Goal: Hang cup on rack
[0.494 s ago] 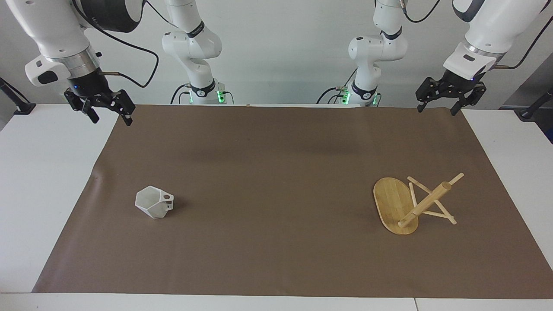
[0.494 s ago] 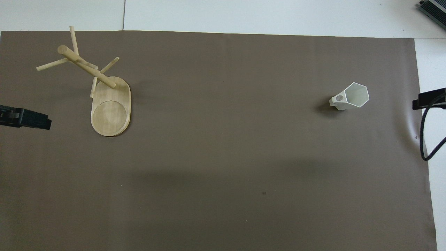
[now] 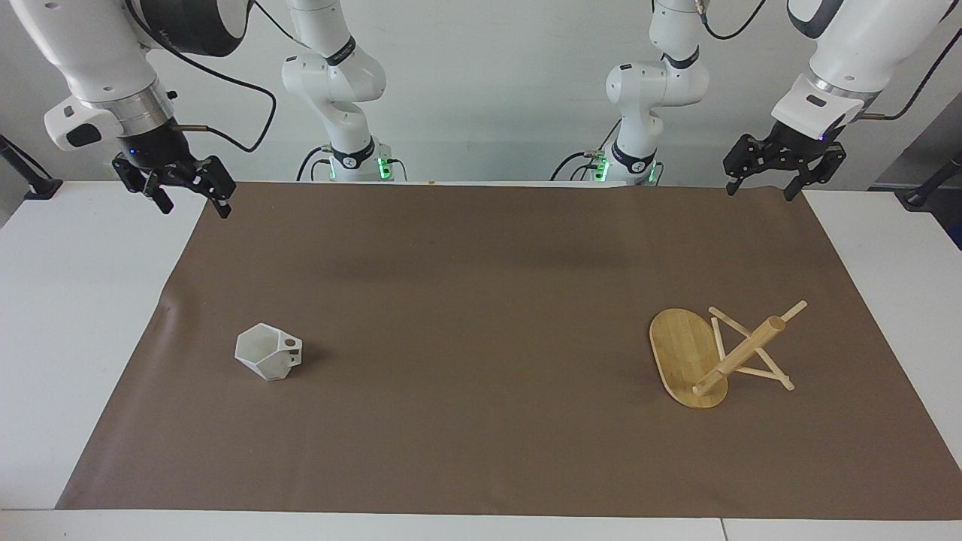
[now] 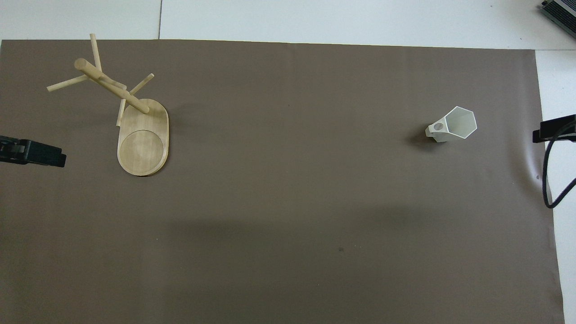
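The white faceted cup (image 3: 268,352) stands upright on the brown mat toward the right arm's end, its handle pointing toward the table's middle; the overhead view shows its open hexagonal rim (image 4: 458,122). The bamboo rack (image 3: 740,352) stands on its oval base (image 3: 679,347) toward the left arm's end, with its post (image 4: 110,85) and thin pegs bare. My right gripper (image 3: 192,204) hangs open high over the mat's right side, well away from the cup. My left gripper (image 3: 760,189) hangs open high over the mat's left side, well away from the rack. Both hold nothing.
A brown mat (image 3: 481,315) covers most of the white table (image 3: 68,300). In the overhead view only the tips of the left gripper (image 4: 33,153) and the right gripper (image 4: 554,128) show at the edges, with a black cable (image 4: 546,180) looping below the right one.
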You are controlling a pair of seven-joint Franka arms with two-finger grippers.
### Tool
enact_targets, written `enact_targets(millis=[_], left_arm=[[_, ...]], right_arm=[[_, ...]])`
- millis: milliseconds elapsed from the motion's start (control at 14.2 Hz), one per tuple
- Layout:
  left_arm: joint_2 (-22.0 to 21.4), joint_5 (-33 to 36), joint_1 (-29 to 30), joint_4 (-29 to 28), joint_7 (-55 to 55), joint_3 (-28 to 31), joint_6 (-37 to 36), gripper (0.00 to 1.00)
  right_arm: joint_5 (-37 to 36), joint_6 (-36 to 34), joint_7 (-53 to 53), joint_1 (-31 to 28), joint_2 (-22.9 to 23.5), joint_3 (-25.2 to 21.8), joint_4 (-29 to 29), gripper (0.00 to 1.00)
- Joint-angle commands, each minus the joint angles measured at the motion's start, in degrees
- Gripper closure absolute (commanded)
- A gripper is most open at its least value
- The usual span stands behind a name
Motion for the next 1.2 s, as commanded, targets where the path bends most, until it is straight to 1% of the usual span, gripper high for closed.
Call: enact_targets(millis=[0,1128], left_arm=[[-1.00,1.01,-0.14,-1.20,-0.43,0.15,0.34,0.00],[-1.09,1.01,0.39,-1.29,-0.61,0.76,-0.02,0.00]], right_arm=[[-1.14,-0.35,-0.15,-0.55,-1.51,0.29,-1.30,0.00],[-1.05,-0.44,-0.59,-0.73,-1.86,-0.24,-1.21,0.00]])
